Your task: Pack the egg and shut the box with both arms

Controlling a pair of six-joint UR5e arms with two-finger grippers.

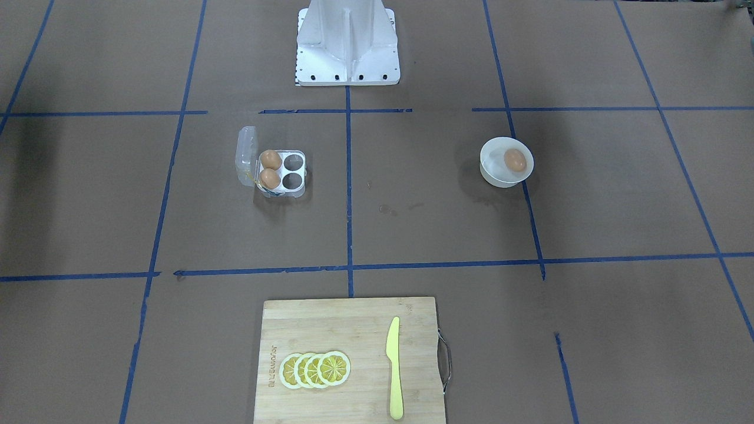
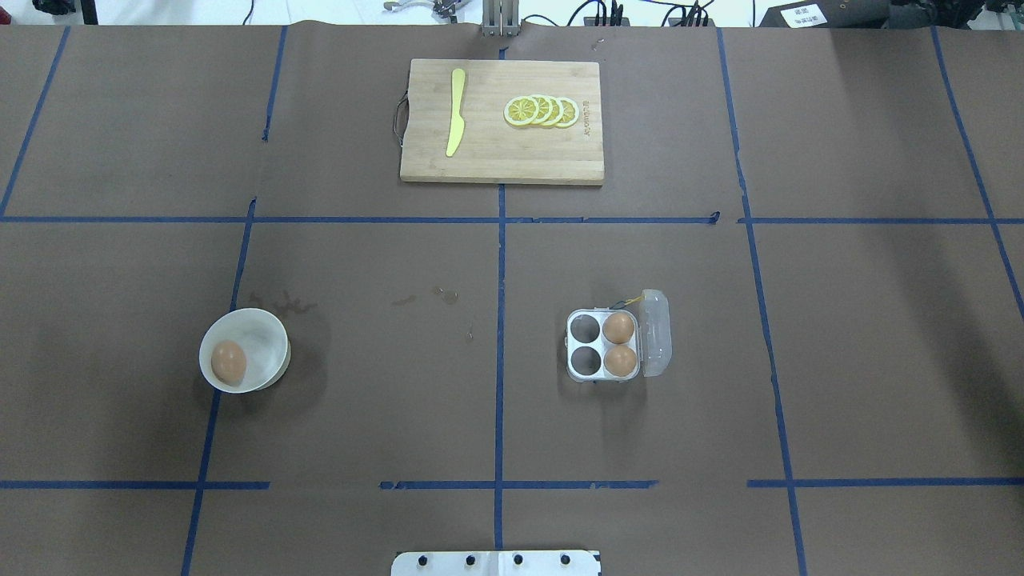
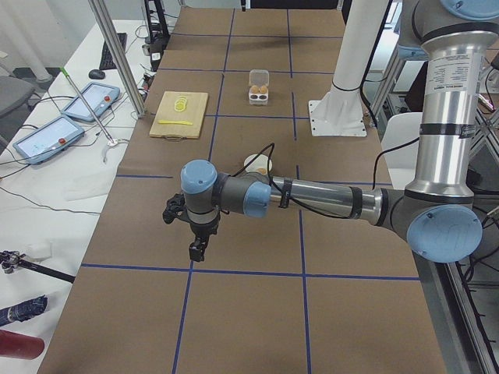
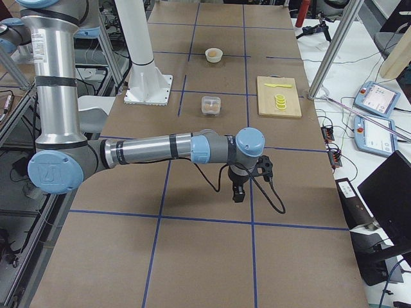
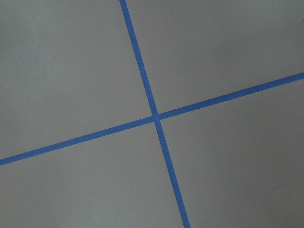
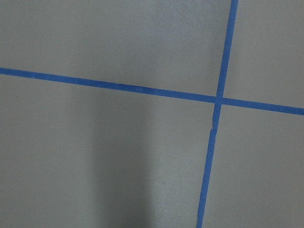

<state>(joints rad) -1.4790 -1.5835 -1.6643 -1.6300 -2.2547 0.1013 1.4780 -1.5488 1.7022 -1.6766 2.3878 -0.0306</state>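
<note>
Pickup of the egg (image 2: 229, 362) looks like the step in hand, and nothing of it is done yet. The egg lies inside the white bowl (image 2: 264, 336) on the robot's left half of the table, against the wall nearer the robot. The clear egg carton (image 2: 602, 346) sits well apart on the right half with its lid (image 2: 656, 332) swung open. Two other eggs (image 2: 618, 327) fill the cells beside the hinge, and the two empty cells (image 2: 583, 327) face the table's middle.

The left gripper (image 3: 196, 249) hangs over bare brown paper, far from the bowl. The right gripper (image 4: 238, 192) does likewise at the opposite end. Both show only in the side views, so I cannot tell how wide either pincer stands. Neither appears to carry anything.

To do this well, the left arm should descend straight into the bowl and straddle the egg across its narrow waist. It should keep its fingers off the rim and squeeze lightly, since a smooth oval slips. The right arm can meanwhile steady the carton.
</note>
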